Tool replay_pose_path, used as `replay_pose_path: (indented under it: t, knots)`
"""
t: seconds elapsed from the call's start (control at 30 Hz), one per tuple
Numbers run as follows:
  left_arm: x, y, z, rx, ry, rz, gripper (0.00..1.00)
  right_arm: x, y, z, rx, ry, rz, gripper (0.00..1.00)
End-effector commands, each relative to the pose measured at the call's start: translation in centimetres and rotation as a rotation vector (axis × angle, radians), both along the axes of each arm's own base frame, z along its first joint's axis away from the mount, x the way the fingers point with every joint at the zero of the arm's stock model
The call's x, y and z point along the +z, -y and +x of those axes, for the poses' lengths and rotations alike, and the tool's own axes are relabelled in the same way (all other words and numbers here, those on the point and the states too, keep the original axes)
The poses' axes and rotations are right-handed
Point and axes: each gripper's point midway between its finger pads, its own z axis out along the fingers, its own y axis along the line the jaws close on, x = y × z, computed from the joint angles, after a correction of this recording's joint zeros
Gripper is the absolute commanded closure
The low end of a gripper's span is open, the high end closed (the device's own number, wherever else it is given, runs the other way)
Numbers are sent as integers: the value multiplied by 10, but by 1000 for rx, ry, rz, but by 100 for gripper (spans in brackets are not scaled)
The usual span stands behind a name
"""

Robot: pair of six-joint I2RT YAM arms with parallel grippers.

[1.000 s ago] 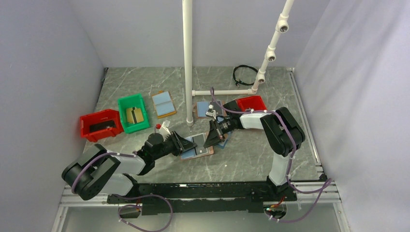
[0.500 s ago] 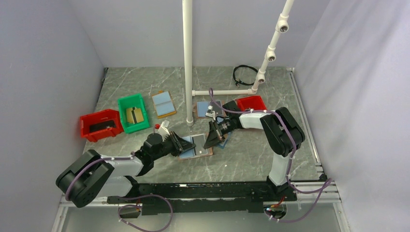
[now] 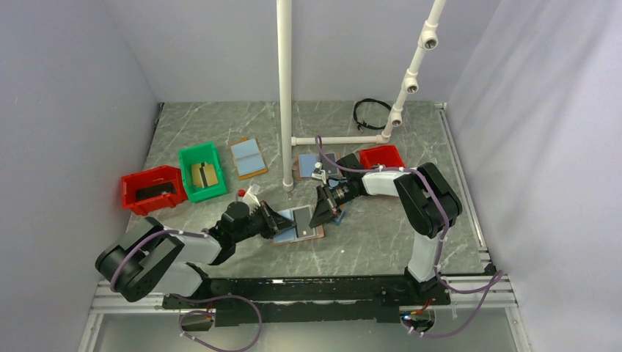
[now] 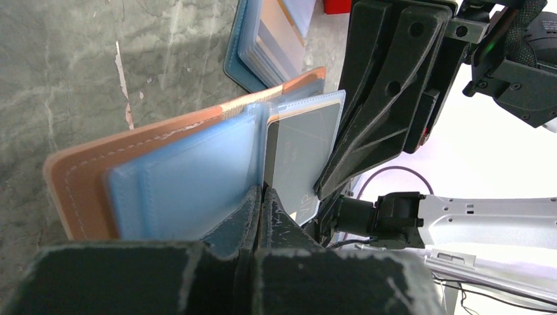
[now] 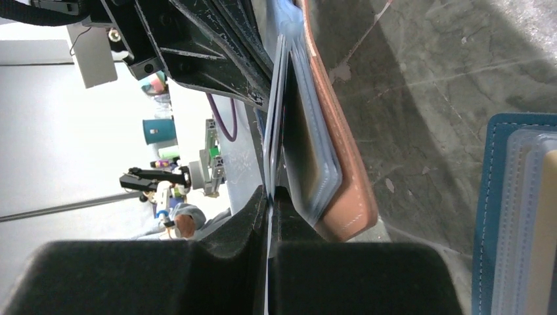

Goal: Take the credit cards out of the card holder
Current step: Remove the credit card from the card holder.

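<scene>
The card holder (image 3: 286,232) lies open at the table's middle, tan-rimmed with a light blue inside. A dark grey credit card (image 3: 303,218) sits in its right half. From the left, my left gripper (image 3: 281,222) has come in low. In the left wrist view its jaws (image 4: 263,191) are shut on the near edge of the credit card (image 4: 305,151), beside the holder's blue half (image 4: 164,177). My right gripper (image 3: 320,218) is at the holder's right side. It is shut (image 5: 270,193) on a thin clear sleeve of the holder, next to the tan rim (image 5: 341,184).
A navy-rimmed holder (image 5: 519,216) lies just right of the right gripper. A red bin (image 3: 152,189), a green bin (image 3: 202,170) and a tan holder (image 3: 248,156) are at the back left. A white pipe post (image 3: 284,95) and a second red bin (image 3: 381,155) stand behind.
My left gripper's jaws have closed from partly open onto the card's edge. The right gripper has stayed shut at the holder's right side.
</scene>
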Motion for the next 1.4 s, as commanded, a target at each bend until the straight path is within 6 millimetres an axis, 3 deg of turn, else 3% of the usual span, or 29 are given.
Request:
replay_pose_path:
  t: [0.0,0.1,0.27,0.5,1.0,1.27,1.37]
  knots:
    - [82,24,8,-72,217,-187,100,5,-13,3,38,84,25,100]
    - [80,21,5,-71,226,-173,100,6,-13,2,51,87,31,97]
    - [59,10,-2,-72,237,-93,100,10,-10,5,72,123,40,72]
    - [46,-4,-14,-91,264,-22,100,20,-5,7,114,224,81,55]
    - [46,-22,-33,-144,305,71,100,24,7,15,143,360,76,47]
    - [40,-17,-36,-166,279,36,100,2,8,16,144,338,5,46]
    - [34,-15,-36,-176,254,50,100,2,7,15,149,342,6,46]
